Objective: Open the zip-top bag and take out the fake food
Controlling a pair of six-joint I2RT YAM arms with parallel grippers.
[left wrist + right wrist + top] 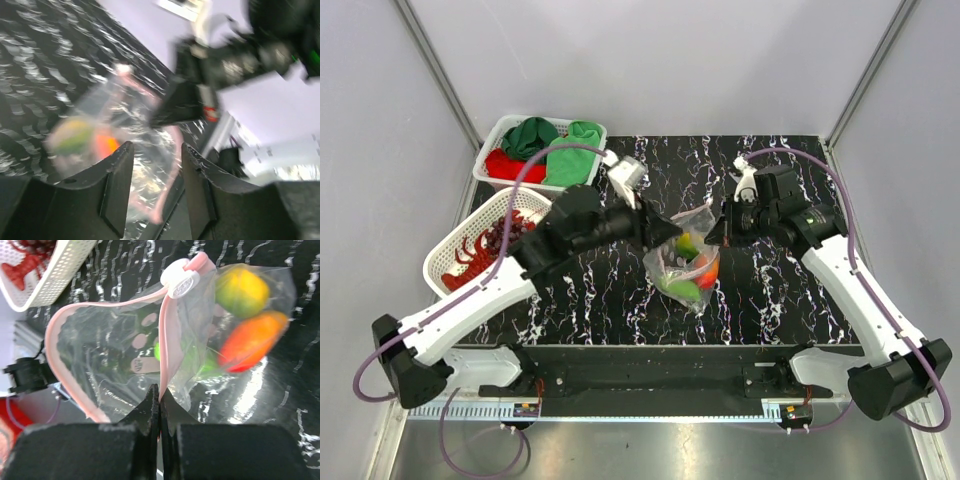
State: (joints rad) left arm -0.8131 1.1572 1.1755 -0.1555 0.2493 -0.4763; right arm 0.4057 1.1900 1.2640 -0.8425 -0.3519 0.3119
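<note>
The clear zip-top bag [685,255] hangs over the middle of the black mat between my two grippers, its mouth gaping. My right gripper [160,390] is shut on one side of the pink zip strip [167,340], below the white slider [180,280]. Fake food lies inside: a yellow-green fruit [242,290], an orange-red fruit [252,340] and something green behind the strip. My left gripper [156,150] stands open, with the other pink edge [172,160] and crinkled plastic in the gap between its fingers. The left wrist view is blurred.
A white basket [488,150] at the back left holds folded green and red cloths. In front of it, under my left arm, a second white basket [458,233] holds a red lobster [480,250]. Black marbled mat [770,300] covers the table.
</note>
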